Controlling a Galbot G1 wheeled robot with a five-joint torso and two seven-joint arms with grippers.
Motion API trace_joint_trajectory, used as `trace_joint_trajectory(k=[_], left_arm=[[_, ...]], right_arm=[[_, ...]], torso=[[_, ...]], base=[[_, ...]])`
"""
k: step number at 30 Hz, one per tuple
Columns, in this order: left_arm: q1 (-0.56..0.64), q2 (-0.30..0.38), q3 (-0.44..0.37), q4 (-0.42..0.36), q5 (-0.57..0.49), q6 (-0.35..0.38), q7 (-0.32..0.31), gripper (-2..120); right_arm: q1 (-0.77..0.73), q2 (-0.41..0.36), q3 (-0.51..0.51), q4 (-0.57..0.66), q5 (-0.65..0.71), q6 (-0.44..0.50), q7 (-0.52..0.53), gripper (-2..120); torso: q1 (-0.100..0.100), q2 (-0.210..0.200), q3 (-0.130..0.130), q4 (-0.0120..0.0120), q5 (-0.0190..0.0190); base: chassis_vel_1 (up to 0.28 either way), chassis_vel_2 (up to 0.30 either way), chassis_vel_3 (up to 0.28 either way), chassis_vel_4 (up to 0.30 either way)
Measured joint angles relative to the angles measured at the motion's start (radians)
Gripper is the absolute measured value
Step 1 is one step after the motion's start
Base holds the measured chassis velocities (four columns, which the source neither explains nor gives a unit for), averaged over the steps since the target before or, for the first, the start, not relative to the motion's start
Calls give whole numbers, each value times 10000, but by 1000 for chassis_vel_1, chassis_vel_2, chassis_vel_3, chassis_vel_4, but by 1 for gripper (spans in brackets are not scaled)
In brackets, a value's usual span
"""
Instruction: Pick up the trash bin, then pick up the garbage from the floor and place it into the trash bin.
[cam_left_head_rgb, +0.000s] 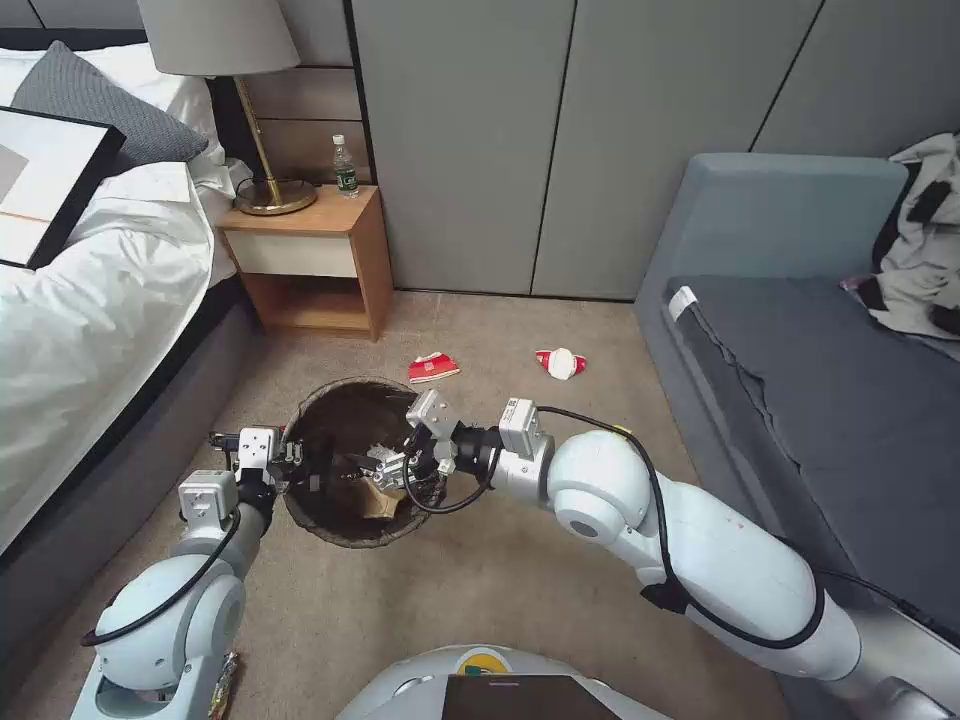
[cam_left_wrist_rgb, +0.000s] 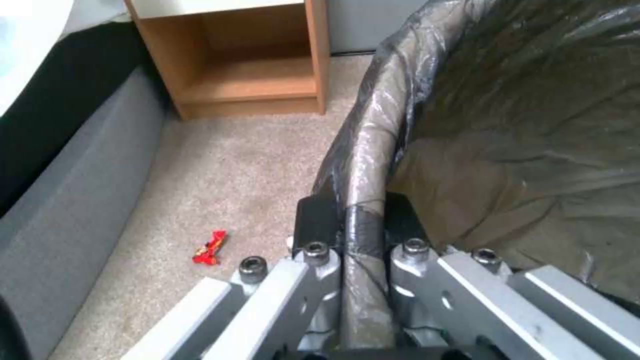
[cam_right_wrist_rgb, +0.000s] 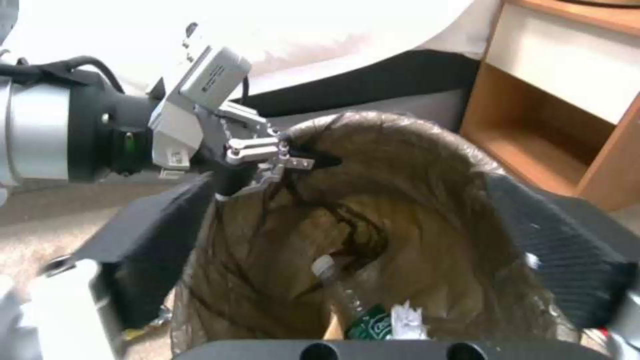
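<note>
**Both arms at the bin**

Robot base at the near edge of the head view, both arms reaching fwd over the carpet to the bin (cam_left_head_rgb: 350, 462), which sits between them in front of the robot.

L arm: bent low on the left, forearm pointing to the bin's left side. Left gripper (cam_left_head_rgb: 292, 462) is clamped on the rim; in the left wrist view one finger (cam_left_wrist_rgb: 315, 222) sits outside the bag-covered rim, the other inside, rim (cam_left_wrist_rgb: 363, 200) pinched between.

R arm: elbow out to the right, forearm crossing in toward centre, wrist angled down over the bin mouth. Right gripper (cam_left_head_rgb: 388, 470) hangs over the opening, well above the contents. Its pads are spread wide apart in the right wrist view, nothing between them, bin interior seen through the gap.

Inside the bin: a bottle (cam_right_wrist_rgb: 347, 300) w/ green label, white tissue (cam_right_wrist_rgb: 408, 320) beside it, brown paper (cam_left_head_rgb: 382, 502) under the right gripper.

On the floor beyond the bin: red-white packet (cam_left_head_rgb: 433, 367) just past the far rim, another red-white piece (cam_left_head_rgb: 560, 363) further right near the sofa. Small red wrapper (cam_left_wrist_rgb: 211, 247) on the carpet left of the bin, near the bed base.
</note>
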Motion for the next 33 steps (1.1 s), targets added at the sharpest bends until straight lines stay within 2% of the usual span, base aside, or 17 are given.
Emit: trace_joint_trajectory(k=[4,10,13,19,27,29,30,33], left_arm=[[11,0,0,-6,11,-2,0,3],[26,-16,10,-17,43,-10,1,3],[41,-15,0,-54,38,-12,2,3],[81,-6,-54,-69,12,-18,1,3],[122,1,-154,-136,-67,-35,2,3],[122,1,-154,-136,-67,-35,2,3],[122,-2,-155,-143,-77,-37,2,3],[127,-5,-162,-162,-87,-42,2,3]], right_arm=[[27,11,207,119,136,11,58,100],[65,-12,1180,544,745,16,243,100],[32,-254,1832,769,1090,217,535,100],[-283,-386,2324,874,1136,469,952,100],[-2415,-482,4023,1200,686,735,1134,100],[-2415,-482,4023,1200,686,735,1134,100],[-2771,-476,4366,1276,535,766,1122,100],[-3241,-438,4910,1403,338,838,1086,100]], torso=[[0,0,0,0,0],[0,0,0,0,0],[0,1,0,-1,1],[0,1,0,1,1],[0,1,-1,-1,3],[0,1,-1,-1,3],[0,1,-1,-2,2],[0,1,-1,9,1]], base=[[0,0,0,0],[0,0,0,0],[0,0,0,0],[0,0,0,0],[0,0,0,0],[0,0,0,0],[0,0,0,0],[0,0,0,0]])
